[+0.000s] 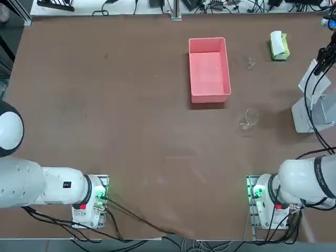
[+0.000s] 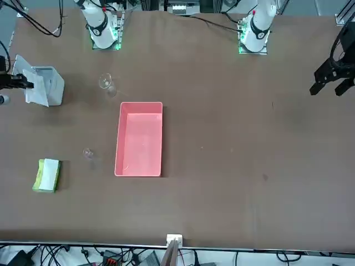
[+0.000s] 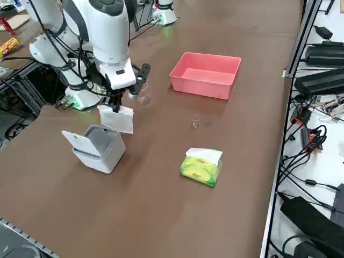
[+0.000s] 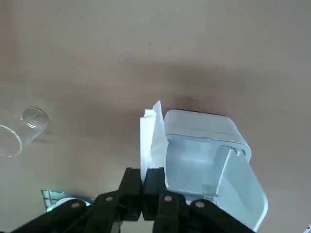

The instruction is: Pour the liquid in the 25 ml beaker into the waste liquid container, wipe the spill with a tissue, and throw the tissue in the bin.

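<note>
My right gripper (image 3: pixel 115 105) hangs just above the bin (image 3: pixel 98 149), shut on the tissue (image 3: pixel 120 119). The white sheet dangles from its closed fingers beside the bin's open mouth (image 4: pixel 204 155), the gripper (image 4: pixel 148 175) pinching the tissue (image 4: pixel 149 138) at its upper edge. The bin's lid stands flipped open. The tiny 25 ml beaker (image 1: pixel 251 63) stands upright to the right of the waste liquid container (image 1: pixel 210 97), a shallow pink tray. From the side, the beaker (image 3: pixel 196 121) sits between the tray (image 3: pixel 201 88) and the tissue pack.
A larger clear beaker (image 1: pixel 249 118) (image 3: pixel 143 97) stands nearer the robot than the tray, close to the gripper. The green tissue pack (image 1: pixel 279 45) with a sheet sticking out lies at the far right. The bin (image 1: pixel 310 113) sits by the table's right edge.
</note>
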Motion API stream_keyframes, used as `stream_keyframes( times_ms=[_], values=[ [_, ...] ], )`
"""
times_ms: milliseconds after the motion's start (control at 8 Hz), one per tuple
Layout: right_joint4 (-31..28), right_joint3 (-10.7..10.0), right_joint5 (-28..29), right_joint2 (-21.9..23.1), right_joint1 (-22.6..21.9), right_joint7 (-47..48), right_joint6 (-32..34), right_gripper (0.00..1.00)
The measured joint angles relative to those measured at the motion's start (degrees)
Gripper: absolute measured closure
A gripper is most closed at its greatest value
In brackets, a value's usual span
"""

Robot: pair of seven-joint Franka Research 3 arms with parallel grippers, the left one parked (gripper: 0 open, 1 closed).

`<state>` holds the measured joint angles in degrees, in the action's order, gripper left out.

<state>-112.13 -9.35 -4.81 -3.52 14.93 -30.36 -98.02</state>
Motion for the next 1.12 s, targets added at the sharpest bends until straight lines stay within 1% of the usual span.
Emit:
stream_keyframes(
  times_ms=[375,1125],
  values=[
    [-4.20,0.01,-0.75,3.23,1.35,0.00,-1.47,0.96],
    [-9.51,0.00,-1.76,6.96,6.49,-2.74,-3.40,0.96]
  ],
)
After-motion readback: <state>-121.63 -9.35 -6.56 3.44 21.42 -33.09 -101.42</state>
